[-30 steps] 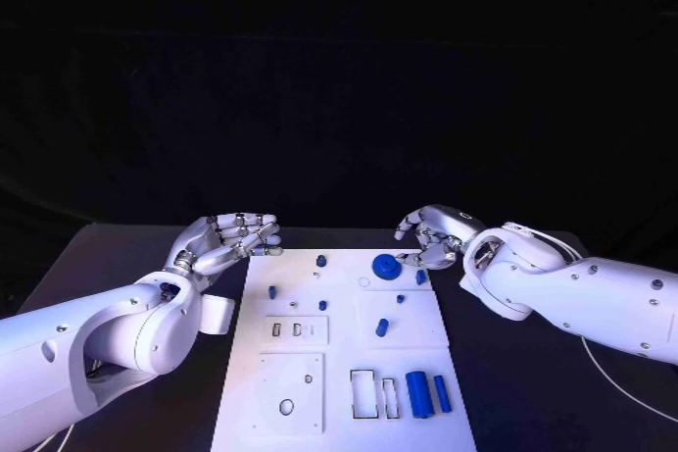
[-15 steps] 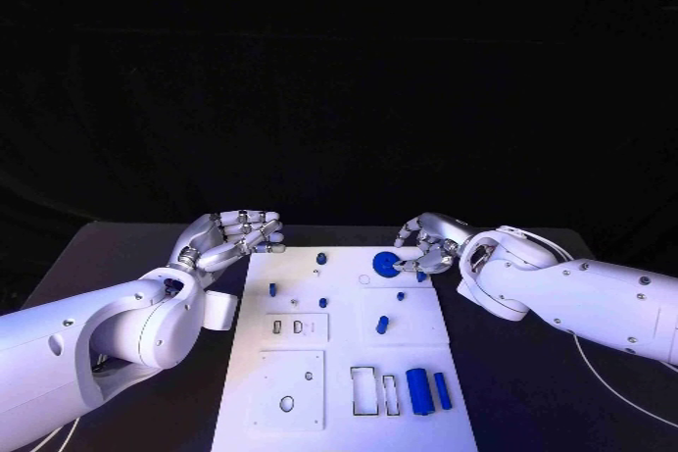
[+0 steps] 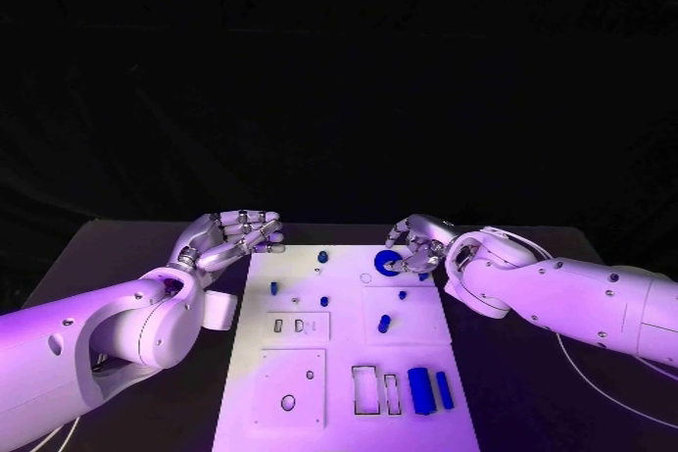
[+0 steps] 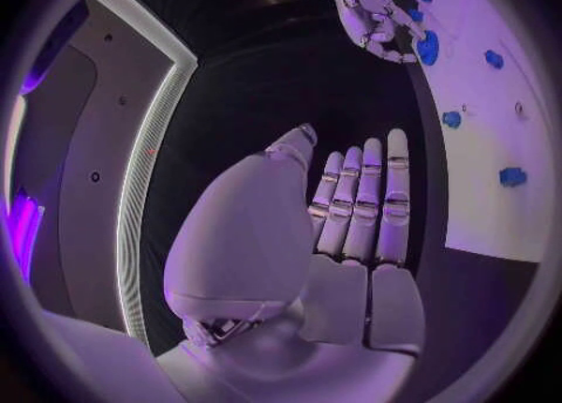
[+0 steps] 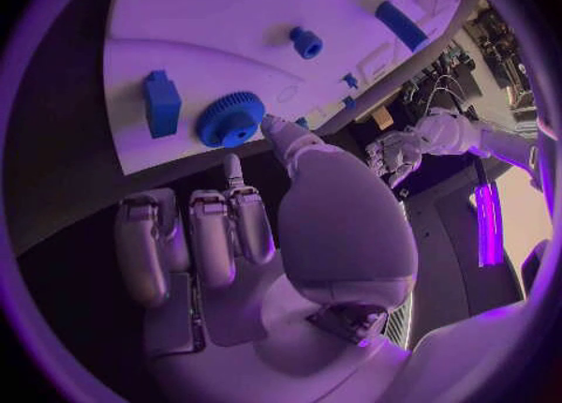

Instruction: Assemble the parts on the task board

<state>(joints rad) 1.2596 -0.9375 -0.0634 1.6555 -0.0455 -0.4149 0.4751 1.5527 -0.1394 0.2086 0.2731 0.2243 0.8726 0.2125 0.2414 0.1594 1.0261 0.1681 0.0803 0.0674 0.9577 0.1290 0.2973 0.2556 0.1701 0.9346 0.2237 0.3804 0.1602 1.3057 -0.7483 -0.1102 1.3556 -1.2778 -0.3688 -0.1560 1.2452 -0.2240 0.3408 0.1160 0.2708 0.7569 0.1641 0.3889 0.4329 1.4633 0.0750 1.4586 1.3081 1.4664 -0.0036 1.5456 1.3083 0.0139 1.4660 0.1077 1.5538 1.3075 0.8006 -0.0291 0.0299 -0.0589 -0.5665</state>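
The left hand (image 3: 235, 236) hovers over the black counter (image 3: 114, 266), just beside the far left corner of the task board (image 3: 346, 393). Its fingers (image 4: 365, 199) are extended and lie close side by side, a little curved, and it holds nothing.

The task board is a long white plate in the middle of the counter. Several small blue parts are on it. Near the far edge stands a small peg (image 3: 322, 258); further to the near side there are two more small pieces (image 3: 274, 289) and (image 3: 323, 302). In the middle of the board stands an oval blue piece (image 3: 383, 324). At the near right part, a wide blue block (image 3: 419, 387) and a narrow blue bar (image 3: 444, 390) lie side by side, just beside two empty rectangular slots (image 3: 364, 391).

The blue gear (image 3: 386, 264) lies flat on the far right part of the board. In the right wrist view, a small blue block (image 5: 162, 102) stands just beside the blue gear.

The right hand (image 3: 418, 243) is at the far right corner of the board, directly at the gear. Its fingers (image 5: 197, 234) are curled downwards and its thumb tip (image 5: 276, 127) is very close to the edge of the gear. I cannot tell if the thumb touches the gear, and the hand does not visibly hold any part.
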